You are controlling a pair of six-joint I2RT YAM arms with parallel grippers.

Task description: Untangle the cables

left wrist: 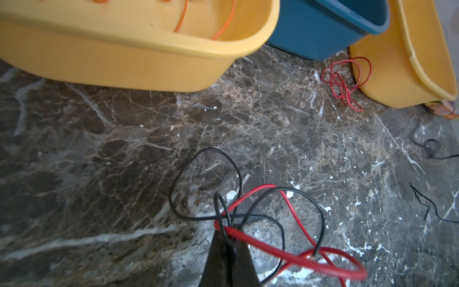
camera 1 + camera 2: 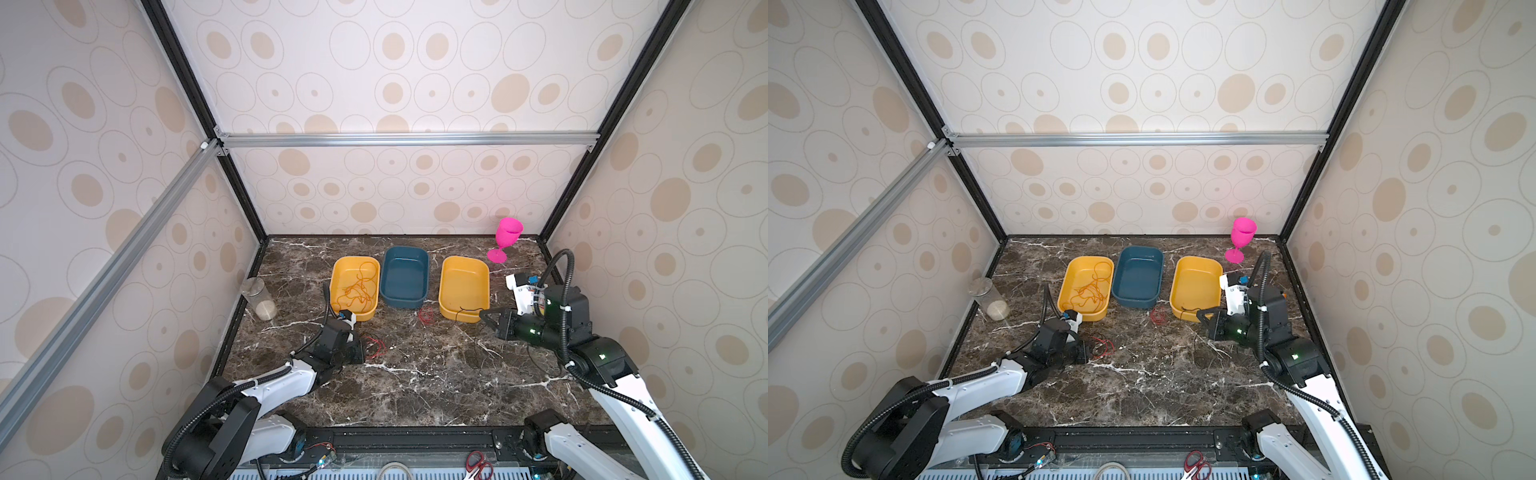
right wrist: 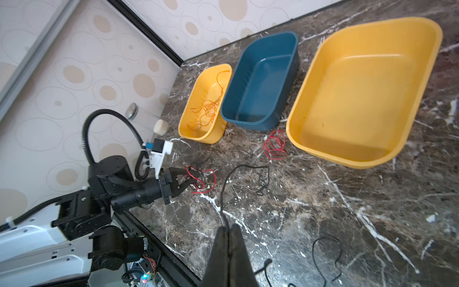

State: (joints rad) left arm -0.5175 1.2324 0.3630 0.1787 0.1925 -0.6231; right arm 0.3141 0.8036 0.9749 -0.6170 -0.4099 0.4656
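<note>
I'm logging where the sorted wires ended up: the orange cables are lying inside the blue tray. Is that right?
Not quite. The orange cables are lying inside the left yellow tray, not the blue tray, which holds nothing. Both top views show it, and so does the right wrist view.

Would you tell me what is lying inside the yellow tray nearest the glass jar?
A loose tangle of orange wire lies in that yellow tray. In both top views the left arm's wrist covers its near corner.

Marble table (image 2: 415,395) — trays (image 2: 405,302), cables (image 2: 426,316), goblet (image 2: 506,239)
</note>
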